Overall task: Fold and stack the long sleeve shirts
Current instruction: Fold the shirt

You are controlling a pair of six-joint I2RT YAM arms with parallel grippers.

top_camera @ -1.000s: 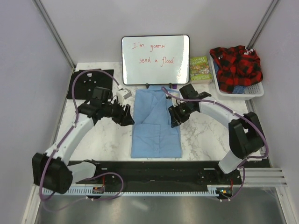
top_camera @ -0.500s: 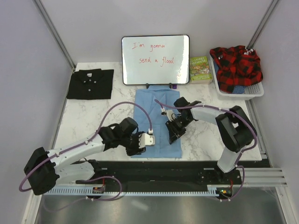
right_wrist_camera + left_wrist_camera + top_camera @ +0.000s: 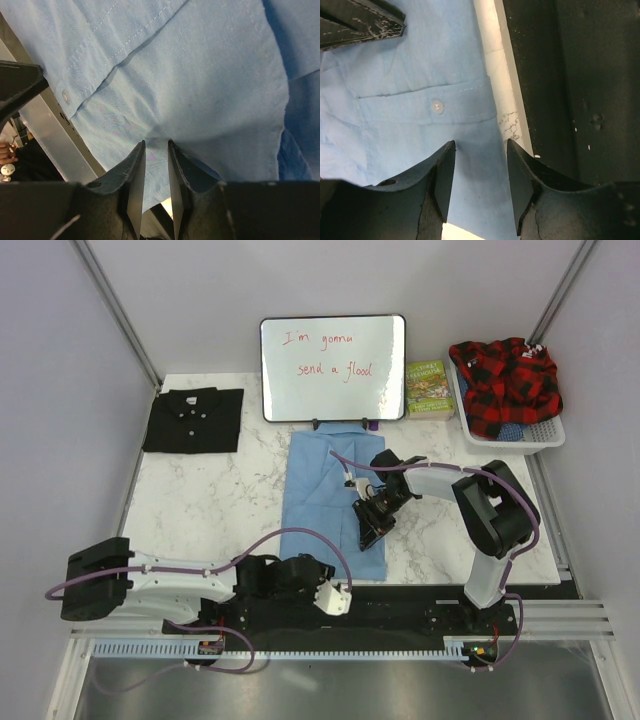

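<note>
The light blue shirt lies as a long folded strip in the middle of the table, collar end under the whiteboard. The black shirt lies folded at the back left. My right gripper sits at the strip's right edge, low down. In the right wrist view this gripper is part open over a puckered fold of blue cloth. My left gripper lies at the near table edge by the shirt's hem. Its fingers stand open over blue cloth with a button, nothing pinched between them.
A whiteboard with red writing stands at the back. Right of it are a book and a white basket holding a red-and-black plaid garment. A black rail runs along the near edge.
My left arm swung from the shirt's left side down to the near edge, uncovering the black shirt. My right gripper moved down the shirt's right edge and narrowed over the cloth.
</note>
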